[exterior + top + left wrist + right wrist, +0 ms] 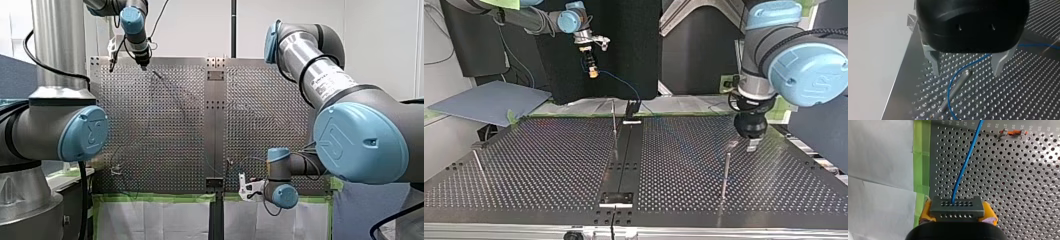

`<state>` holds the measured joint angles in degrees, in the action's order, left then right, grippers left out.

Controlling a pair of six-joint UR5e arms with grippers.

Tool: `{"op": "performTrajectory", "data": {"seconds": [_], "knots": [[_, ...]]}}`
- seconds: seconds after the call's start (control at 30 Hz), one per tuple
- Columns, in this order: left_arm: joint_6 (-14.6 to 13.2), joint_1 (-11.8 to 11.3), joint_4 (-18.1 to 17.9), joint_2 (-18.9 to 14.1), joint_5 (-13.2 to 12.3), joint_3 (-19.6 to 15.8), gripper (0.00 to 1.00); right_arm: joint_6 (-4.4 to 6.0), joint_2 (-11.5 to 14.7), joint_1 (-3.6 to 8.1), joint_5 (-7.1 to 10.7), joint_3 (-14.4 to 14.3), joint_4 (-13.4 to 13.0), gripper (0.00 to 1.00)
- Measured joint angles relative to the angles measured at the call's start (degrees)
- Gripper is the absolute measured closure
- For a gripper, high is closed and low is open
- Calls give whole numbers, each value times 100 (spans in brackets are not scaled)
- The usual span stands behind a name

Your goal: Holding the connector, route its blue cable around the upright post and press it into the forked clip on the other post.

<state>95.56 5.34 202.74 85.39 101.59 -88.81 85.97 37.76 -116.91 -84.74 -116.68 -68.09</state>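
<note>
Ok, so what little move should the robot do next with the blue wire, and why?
Probably my left gripper should dip a little and close on the blue cable. Its metal fingers stand open, the cable runs under the gap between them, right beside the upright post, and my right gripper already clamps the connector.

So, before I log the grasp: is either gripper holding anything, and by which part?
My right gripper clamps the connector by its two side ends, between yellow pads. My left gripper is open, holding nothing.
</note>
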Motion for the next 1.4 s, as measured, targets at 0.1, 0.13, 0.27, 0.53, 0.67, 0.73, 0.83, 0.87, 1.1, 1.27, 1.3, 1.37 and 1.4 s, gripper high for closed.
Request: {"op": "performTrajectory", "data": {"seconds": [0.1,0.13,0.27,0.53,0.67,0.73,0.83,0.87,1.1,1.27,1.3,1.37,1.4], "knots": [[1,2,29,-1,-96,0,0,0,0,-1,0,0,3,100],[3,4,32,-1,-112,-1,0,0,0,-2,0,0,4,100],[28,18,44,-1,-124,-1,0,-3,0,-3,-1,0,14,100],[55,57,58,-2,-90,-1,0,-25,-1,-13,-8,0,57,100],[60,79,65,-11,-79,-2,0,-26,0,-20,-9,0,64,100],[65,87,65,-12,-77,-2,0,-26,-1,-21,-9,-1,67,100],[78,90,65,-17,-75,-2,0,-26,0,-26,-9,0,72,100],[81,91,65,-17,-74,-2,0,-28,0,-27,-9,0,74,100],[-26,136,44,-26,-4,-2,0,-34,0,-48,-17,0,118,100],[-264,249,-141,-24,-15,-2,0,-35,0,-63,-24,0,163,100],[-297,282,-185,-22,-19,-2,0,-35,-1,-66,-25,0,166,100],[-345,367,-283,-8,-1,-2,0,-35,0,-73,-27,0,170,100],[-358,407,-329,8,21,-2,0,-35,0,-77,-27,0,171,100]]}}
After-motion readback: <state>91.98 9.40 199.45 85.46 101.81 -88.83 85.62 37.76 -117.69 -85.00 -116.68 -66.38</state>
